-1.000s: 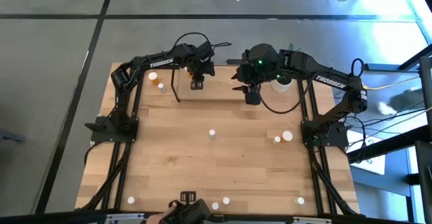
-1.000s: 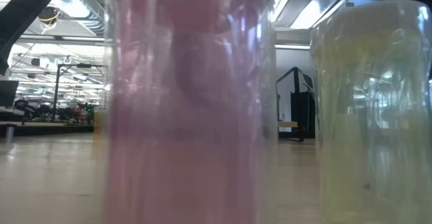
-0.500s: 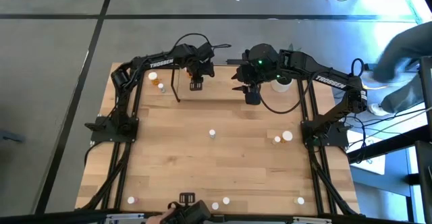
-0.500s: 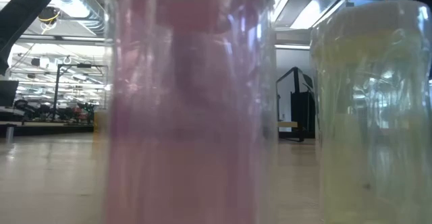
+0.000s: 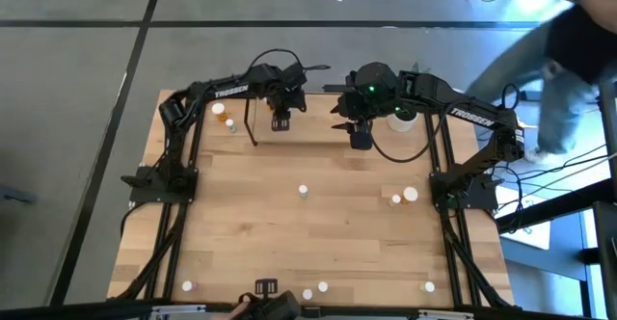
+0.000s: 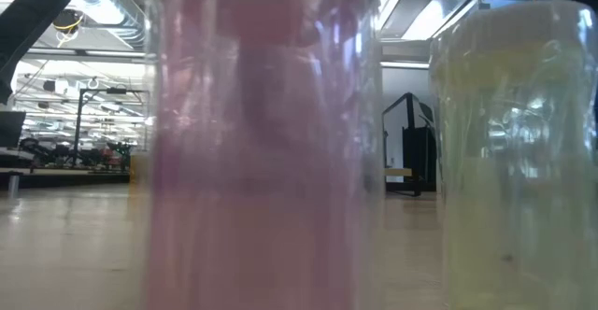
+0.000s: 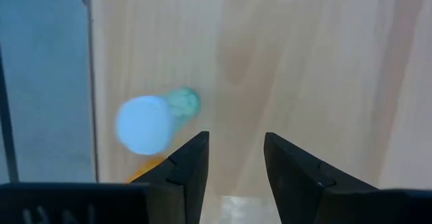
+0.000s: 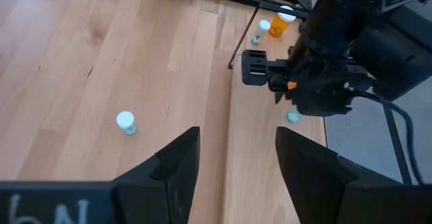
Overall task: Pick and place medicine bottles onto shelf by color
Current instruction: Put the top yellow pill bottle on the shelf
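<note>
**Q:** Wooden table (image 5: 318, 233) from above: how far along is the sorting?

**A:** Barely started, I judge. Medicine bottles (image 5: 303, 191) lie scattered, several along the near edge. Both arms hang over the shelf (image 5: 308, 132) at the far side. Left gripper (image 7: 235, 158) is spread, empty, above a green bottle (image 7: 182, 102). Right gripper (image 8: 236, 158) is spread, empty.
</note>
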You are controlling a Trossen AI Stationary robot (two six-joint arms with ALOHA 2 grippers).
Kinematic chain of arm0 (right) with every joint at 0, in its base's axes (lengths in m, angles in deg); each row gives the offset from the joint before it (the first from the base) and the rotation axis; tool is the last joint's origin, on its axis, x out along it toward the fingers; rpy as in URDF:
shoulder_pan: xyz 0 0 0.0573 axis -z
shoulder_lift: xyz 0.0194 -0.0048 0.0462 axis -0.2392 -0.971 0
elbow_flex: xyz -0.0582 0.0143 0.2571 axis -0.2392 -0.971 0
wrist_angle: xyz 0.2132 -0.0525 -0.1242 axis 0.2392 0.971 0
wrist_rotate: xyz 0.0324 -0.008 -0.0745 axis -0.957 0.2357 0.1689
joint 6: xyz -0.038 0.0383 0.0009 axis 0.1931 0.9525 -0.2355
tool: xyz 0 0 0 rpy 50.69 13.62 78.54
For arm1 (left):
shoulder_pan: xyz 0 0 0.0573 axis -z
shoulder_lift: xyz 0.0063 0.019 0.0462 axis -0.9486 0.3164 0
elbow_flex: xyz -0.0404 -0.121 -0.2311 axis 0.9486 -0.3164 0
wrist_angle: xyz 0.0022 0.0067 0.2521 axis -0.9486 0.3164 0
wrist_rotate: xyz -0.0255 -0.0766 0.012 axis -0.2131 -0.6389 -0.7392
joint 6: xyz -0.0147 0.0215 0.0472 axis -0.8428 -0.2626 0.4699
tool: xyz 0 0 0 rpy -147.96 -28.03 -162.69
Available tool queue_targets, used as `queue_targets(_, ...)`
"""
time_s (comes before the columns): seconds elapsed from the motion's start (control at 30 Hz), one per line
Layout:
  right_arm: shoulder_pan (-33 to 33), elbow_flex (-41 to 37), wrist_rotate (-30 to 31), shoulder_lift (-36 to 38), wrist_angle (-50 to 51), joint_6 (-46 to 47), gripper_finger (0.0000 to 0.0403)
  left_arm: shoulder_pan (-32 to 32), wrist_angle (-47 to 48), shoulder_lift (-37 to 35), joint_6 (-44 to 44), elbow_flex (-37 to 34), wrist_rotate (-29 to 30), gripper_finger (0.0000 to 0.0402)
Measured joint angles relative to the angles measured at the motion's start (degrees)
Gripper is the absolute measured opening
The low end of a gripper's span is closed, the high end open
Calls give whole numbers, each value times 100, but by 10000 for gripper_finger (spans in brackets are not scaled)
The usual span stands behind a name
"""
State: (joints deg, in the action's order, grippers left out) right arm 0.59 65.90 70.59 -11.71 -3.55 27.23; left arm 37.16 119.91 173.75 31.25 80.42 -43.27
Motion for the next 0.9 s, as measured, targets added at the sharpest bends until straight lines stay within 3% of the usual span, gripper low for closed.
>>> queue_targets(0.37,1,0,-2,0,2,-2,195,305,335,-132,-612,0,89,135)
queue_targets(0.7,1,-2,0,0,2,0,195,1000,1570,-1280,-2081,2,60,135)
queue_targets(0.9,1,-2,0,1,0,-1,195,1568,1737,-2152,-3094,4,110,135)
